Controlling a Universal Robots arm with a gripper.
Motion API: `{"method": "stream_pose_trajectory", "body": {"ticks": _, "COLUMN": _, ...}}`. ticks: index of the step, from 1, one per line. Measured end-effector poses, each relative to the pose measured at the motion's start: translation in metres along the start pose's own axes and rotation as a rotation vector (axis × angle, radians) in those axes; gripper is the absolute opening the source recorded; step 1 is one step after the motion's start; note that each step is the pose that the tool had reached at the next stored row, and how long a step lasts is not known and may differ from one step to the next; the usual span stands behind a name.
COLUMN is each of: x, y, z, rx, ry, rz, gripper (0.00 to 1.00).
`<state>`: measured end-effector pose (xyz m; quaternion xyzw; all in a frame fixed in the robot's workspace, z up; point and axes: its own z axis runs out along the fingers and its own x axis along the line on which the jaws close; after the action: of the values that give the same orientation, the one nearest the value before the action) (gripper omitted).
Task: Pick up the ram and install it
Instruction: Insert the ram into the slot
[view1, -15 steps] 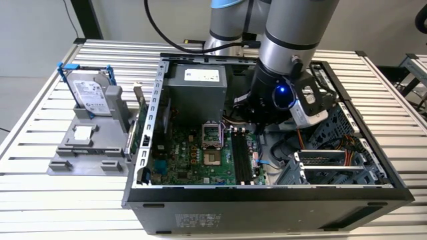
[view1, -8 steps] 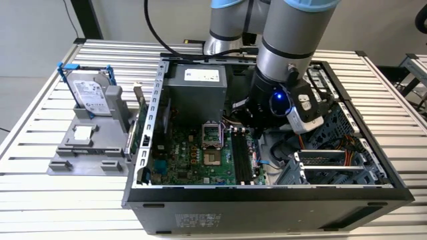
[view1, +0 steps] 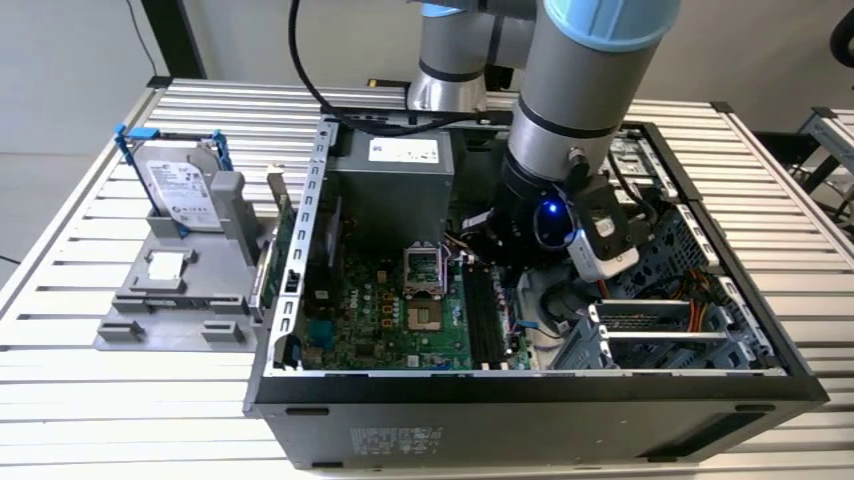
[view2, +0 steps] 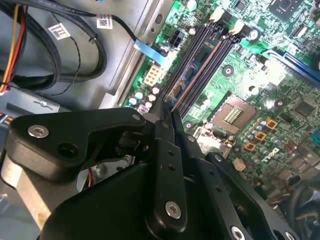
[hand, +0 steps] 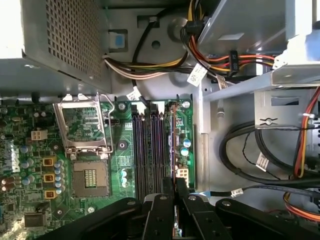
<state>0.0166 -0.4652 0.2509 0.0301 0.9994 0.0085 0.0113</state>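
The ram (view2: 189, 75) is a thin blue stick with dark chips. It is held on edge above the black motherboard slots (hand: 145, 150). In the first wrist view the ram (hand: 173, 145) appears edge-on. My gripper (view2: 167, 111) has its black fingers pressed together on the ram's near end, which also shows in the first wrist view (hand: 175, 182). In the exterior view the arm (view1: 561, 200) reaches down into the open computer case above the slots (view1: 483, 320).
On the green motherboard (view1: 380, 320) an open CPU socket (hand: 85, 145) lies beside the slots. Power supply (view1: 394, 185) at the back, bundled cables (hand: 210, 60) and a drive cage (view1: 667, 330) crowd the case. A hard drive (view1: 180, 190) stands on a grey fixture outside.
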Motion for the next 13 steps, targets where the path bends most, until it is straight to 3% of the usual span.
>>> {"method": "stream_pose_trajectory", "body": {"ticks": 10, "x": 0.0005, "y": -0.0034, "z": 0.0169, "rx": 0.0011, "ry": 0.0001, "rz": -0.01, "gripper": 0.0}}
{"method": "stream_pose_trajectory", "body": {"ticks": 13, "x": 0.0016, "y": -0.0036, "z": 0.0189, "rx": 0.0018, "ry": 0.0002, "rz": -0.017, "gripper": 0.0}}
